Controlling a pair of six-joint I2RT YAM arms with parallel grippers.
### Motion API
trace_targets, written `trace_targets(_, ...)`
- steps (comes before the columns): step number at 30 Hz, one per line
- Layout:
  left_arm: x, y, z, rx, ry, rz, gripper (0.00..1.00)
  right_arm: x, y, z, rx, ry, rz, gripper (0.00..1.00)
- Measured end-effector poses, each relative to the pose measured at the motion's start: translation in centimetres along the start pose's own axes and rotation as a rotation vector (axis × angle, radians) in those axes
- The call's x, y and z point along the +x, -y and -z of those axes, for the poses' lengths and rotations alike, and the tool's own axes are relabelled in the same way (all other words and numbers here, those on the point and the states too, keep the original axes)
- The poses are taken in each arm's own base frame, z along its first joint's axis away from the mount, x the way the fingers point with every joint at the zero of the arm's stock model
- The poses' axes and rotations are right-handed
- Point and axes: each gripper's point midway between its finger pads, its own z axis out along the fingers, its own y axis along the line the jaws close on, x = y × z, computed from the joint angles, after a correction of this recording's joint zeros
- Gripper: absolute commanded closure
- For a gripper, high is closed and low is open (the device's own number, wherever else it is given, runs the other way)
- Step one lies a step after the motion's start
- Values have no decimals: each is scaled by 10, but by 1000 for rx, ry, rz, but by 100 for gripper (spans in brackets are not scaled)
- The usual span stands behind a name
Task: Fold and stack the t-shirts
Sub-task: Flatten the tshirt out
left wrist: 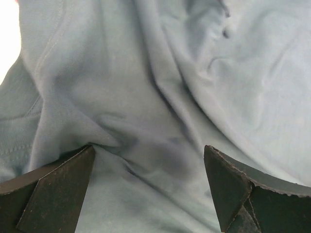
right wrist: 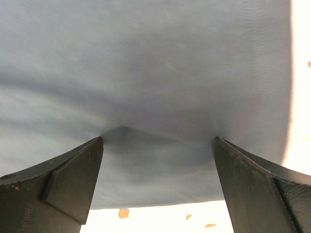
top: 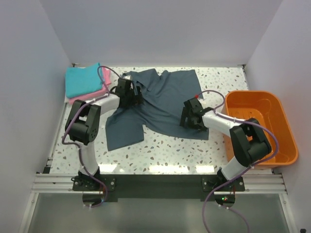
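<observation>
Stacked far left: turquoise t-shirt point(top: 82, 80) over pink t-shirt point(top: 87, 96). Pressing into rumpled slate t-shirt point(top: 165, 97) with left gripper point(left wrist: 148, 160) and right gripper point(right wrist: 158, 143), both spread apart; yet to fold

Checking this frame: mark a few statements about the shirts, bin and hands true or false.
1. The bin stands right of the grey shirt. True.
2. The turquoise shirt lies on the pink shirt. True.
3. The grey shirt is neatly folded. False: it lies spread out and rumpled.
4. Both hands are shut. False: the left hand and right hand are open, fingers on the grey shirt.
</observation>
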Motion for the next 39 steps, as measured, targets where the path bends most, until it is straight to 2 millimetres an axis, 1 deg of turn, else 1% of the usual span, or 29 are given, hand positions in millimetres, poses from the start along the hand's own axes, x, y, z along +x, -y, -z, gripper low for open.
trace_targets(3,-15,-2,-9,-15,-4,-11,0,-3,2,5,16,-12,9,1)
trace_targets(5,-17,-5,-7,-21,-15,-23,0,-12,-3,12,6,0,12,2)
trace_targets(7,-13,-7,0,-25,-29,-31,0,-21,-7,20,-15,22,9,1)
trace_targets(8,-8,-9,9,-28,-36,-32,0,-26,-9,26,-30,39,3,1)
trace_targets(10,2,-15,35,-38,-45,-30,0,-33,-10,38,-56,69,-9,1)
trace_targets(12,12,-23,74,-52,-16,-16,0,-36,-9,50,-81,100,-29,1)
trace_targets(14,21,-32,115,-53,40,21,0,-34,-3,61,-99,121,-43,1)
trace_targets(16,36,-42,142,-68,68,65,0,-28,2,66,-111,126,-52,1)
trace_targets(18,56,-59,159,-118,71,130,0,-18,7,66,-116,113,-54,1)
trace_targets(20,82,-79,164,-192,33,182,0,-9,10,64,-111,95,-53,1)
trace_targets(21,101,-91,167,-241,-4,207,0,-5,12,62,-106,87,-53,1)
trace_targets(25,153,-120,171,-353,-114,270,0,1,15,59,-99,73,-54,2)
trace_targets(27,171,-128,173,-386,-150,293,1,1,15,59,-99,73,-55,2)
trace_targets(29,173,-130,174,-392,-145,309,4,2,16,58,-98,72,-57,1)
trace_targets(32,174,-132,174,-396,-130,324,17,5,17,57,-94,66,-63,1)
trace_targets(33,174,-132,174,-395,-127,326,26,5,17,57,-94,66,-66,1)
trace_targets(35,174,-132,172,-388,-119,328,35,5,17,57,-94,66,-72,1)
trace_targets(36,174,-131,171,-381,-114,330,42,5,17,57,-94,66,-74,1)
trace_targets(38,172,-128,167,-356,-102,336,50,5,17,57,-92,66,-79,1)
trace_targets(39,170,-125,165,-343,-98,338,62,5,17,56,-91,67,-80,1)
